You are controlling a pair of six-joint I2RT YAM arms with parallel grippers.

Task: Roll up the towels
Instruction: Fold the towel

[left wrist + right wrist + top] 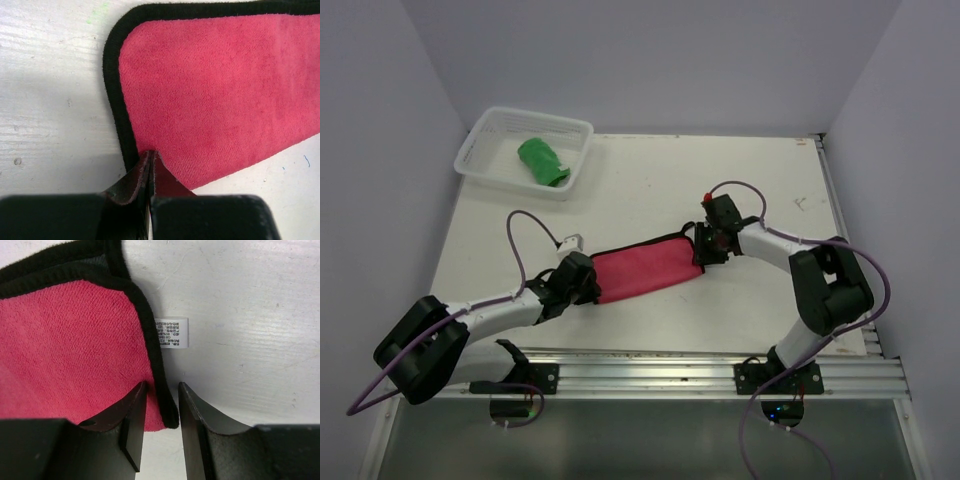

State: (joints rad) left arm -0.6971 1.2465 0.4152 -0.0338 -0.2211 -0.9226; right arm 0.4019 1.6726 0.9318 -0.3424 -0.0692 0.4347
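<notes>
Red towel lies flat at the middle of the table, stretched between both arms. Left gripper is pinched tight on its left near corner. Right gripper straddles the black hem at the right end, jaws narrowly parted. Green towel sits in the white basket, far left.

Only one printed tag, text too small to read.
White care tag in the upper centre of the right wrist view, lying on the table just beside the black hem of the red towel; several rows of tiny dark print, none legible. No writing readable in the other views.
</notes>
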